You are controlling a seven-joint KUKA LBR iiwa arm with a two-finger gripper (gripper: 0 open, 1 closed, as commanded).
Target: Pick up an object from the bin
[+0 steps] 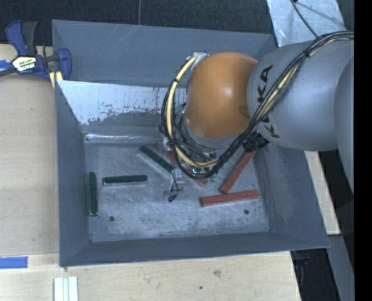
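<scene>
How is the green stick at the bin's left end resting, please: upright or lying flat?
Lying flat: the green stick rests full length on the bin floor, alongside its left wall.

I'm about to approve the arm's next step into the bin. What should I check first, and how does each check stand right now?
1. Is the gripper inside the bin, low over the middle of the floor: ok.
2. Is the gripper away from the bin walls: ok.
3. Nearest thing known: the slanted dark green stick, just up-left of the gripper, one end hidden under the wrist: ok.
4. Is the gripper centred over that stick: not ok, it hangs beside it.
5. Is the flat red-brown stick, to the gripper's right in the view, apart from it: ok.
6. Is the gripper carrying anything: cannot tell.
</scene>
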